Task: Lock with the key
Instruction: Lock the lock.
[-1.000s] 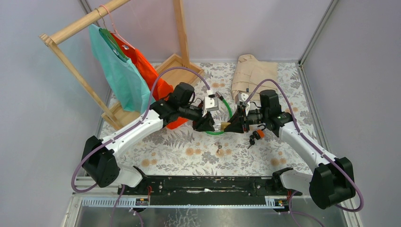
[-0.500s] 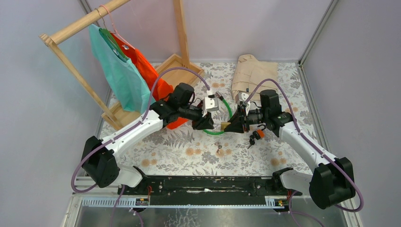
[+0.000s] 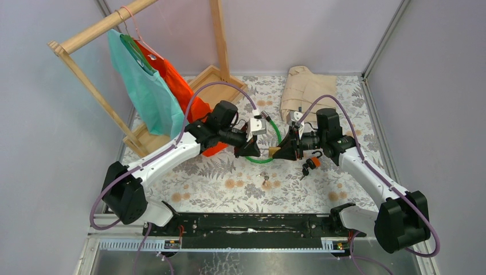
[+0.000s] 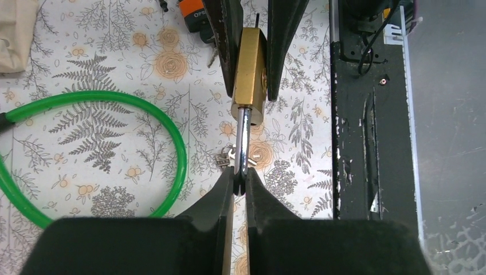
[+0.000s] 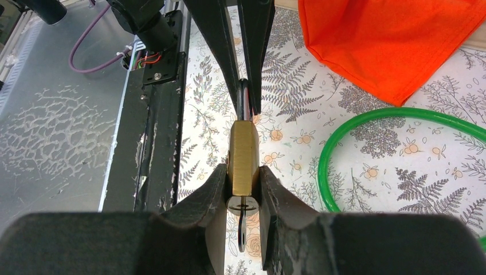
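padlock (image 4: 250, 74): held above mid tabletop (image 3: 218, 177), long axis left-right, level
shackle (image 4: 243, 143): pts twd L arm
key (image 5: 242, 236): in keyhole, R-arm end
L gripper (image 4: 240, 176): pinching shackle
R gripper (image 5: 243, 175): clamped on padlock body

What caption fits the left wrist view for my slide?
Left gripper pinches the shackle of a brass padlock clamped by the right gripper.

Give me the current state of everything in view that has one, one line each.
Left tool: shut on the shackle.
Right tool: shut on the padlock.
Padlock: held off the table between both tools.
Shackle: sticks out of the brass body; latched or not, cannot tell.
Key: in the keyhole.
Green cable: lying in a loop on the table.
Spare keys: lying loose on the table.
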